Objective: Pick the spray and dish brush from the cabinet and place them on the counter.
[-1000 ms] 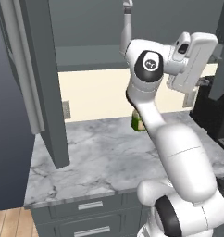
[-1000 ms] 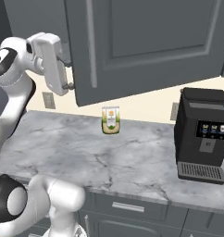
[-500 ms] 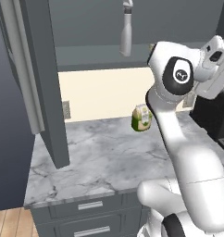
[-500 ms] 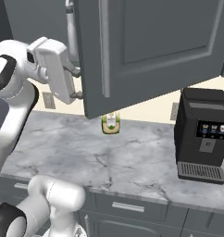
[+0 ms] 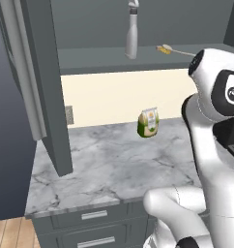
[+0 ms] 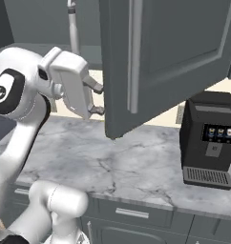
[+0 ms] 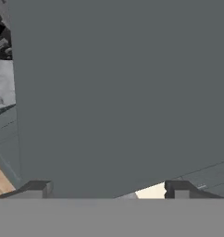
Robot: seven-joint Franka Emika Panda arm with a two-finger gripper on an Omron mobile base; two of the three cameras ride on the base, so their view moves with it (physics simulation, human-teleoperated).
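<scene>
Up high, spray [image 5: 132, 35], dish brush [image 5: 173, 50] on cabinet [image 5: 114, 58] shelf, claw [image 6: 98, 99] spread.

No legible text, brand or number appears anywhere: the pouch [image 5: 148, 122] on the counter [image 5: 109, 164] carries only an unreadable printed patch, and the coffee machine [image 6: 207, 139] shows small coloured screen icons too tiny to read.

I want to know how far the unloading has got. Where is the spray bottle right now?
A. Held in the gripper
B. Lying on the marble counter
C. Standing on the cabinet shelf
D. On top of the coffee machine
C: the spray bottle stands upright on the cabinet shelf, with the dish brush lying to its right, and the open gripper holds nothing.
</scene>
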